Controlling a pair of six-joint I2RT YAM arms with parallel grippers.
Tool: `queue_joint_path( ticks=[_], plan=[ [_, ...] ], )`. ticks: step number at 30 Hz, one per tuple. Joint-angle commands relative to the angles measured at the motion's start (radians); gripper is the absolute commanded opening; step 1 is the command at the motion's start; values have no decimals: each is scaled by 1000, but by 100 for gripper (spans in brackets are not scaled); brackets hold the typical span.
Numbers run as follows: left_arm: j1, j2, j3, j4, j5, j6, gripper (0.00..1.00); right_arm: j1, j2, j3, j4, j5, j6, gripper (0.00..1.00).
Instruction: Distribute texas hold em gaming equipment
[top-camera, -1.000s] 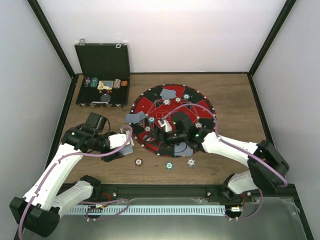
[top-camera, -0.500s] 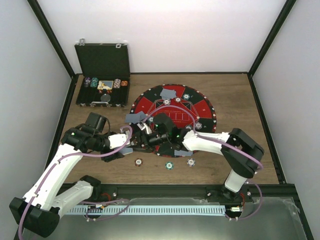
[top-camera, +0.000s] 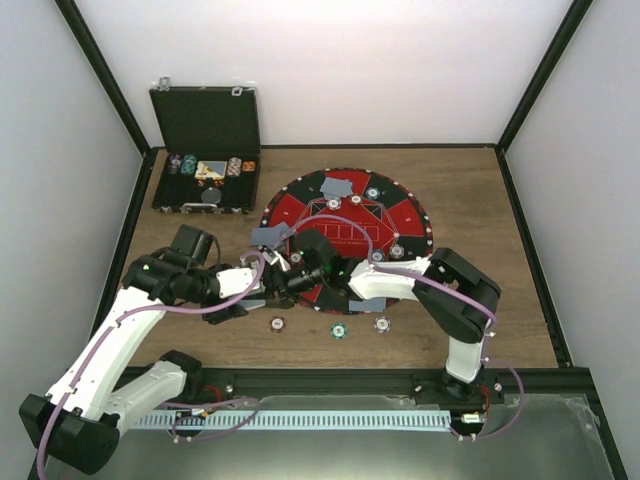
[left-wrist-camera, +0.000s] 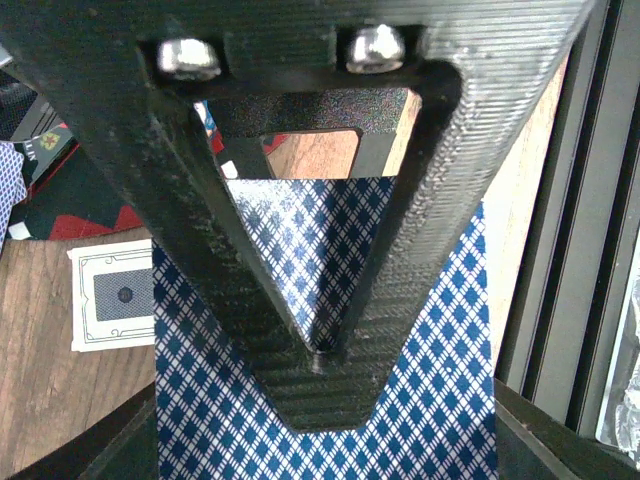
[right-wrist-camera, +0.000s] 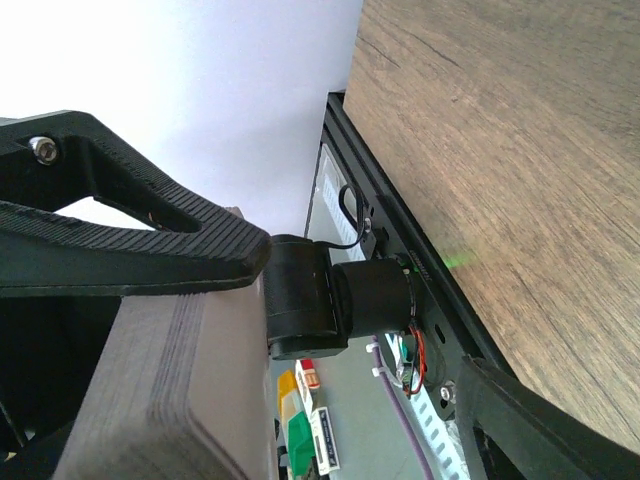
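Cards first: my left tool (left-wrist-camera: 315, 352) is clamped on a deck of cards (left-wrist-camera: 430, 400). The blue diamond backs face the wrist camera and one V-shaped finger lies over the top card. From overhead, that tool sits at about 8 o'clock from the middle of the surface (top-camera: 480, 200), just off the 8 o'clock rim of the round mat (top-camera: 300, 212). In the left wrist view a single card (left-wrist-camera: 110, 310) lies flat on the wood at 9 o'clock of the deck, back up, with its white border showing.

My right tool (right-wrist-camera: 365, 312) is stretched across the mat toward the left one, and the two are close together. Its jaws stand apart. One finger lies along the top of a grey layered stack seen edge-on, and the other is well clear at 4 o'clock. I cannot tell whether that stack is the same deck.

On the bare wood at 6 o'clock of the mat lies a row of chips (top-camera: 339, 329), three of them, apart from one another. More striped chips rest on the mat, near its 12 and 3 o'clock sectors. A far card (top-camera: 338, 187) lies at the mat's 12 o'clock, and a rim card (top-camera: 270, 235) overlaps its 9 o'clock edge.

The black case (top-camera: 205, 120) stands open in the 10 o'clock corner with its lid up and chips in its tray.
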Motion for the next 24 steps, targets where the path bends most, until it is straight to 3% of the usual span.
queue_joint_path(
  ticks=[1,16,18,24],
  plan=[
    [3,-13,38,6,24,5,7,-3,22,21,25,-31,4,72],
    [3,-12,43,7,26,5,7,-101,-89,-145,38,-19,-10,58],
    [2,-10,42,9,27,5,7,-101,-108,-149,39,-15,-9,51],
    [2,-10,37,11,25,2,7,-110,-173,-154,19,-1,-15,19]
  ],
)
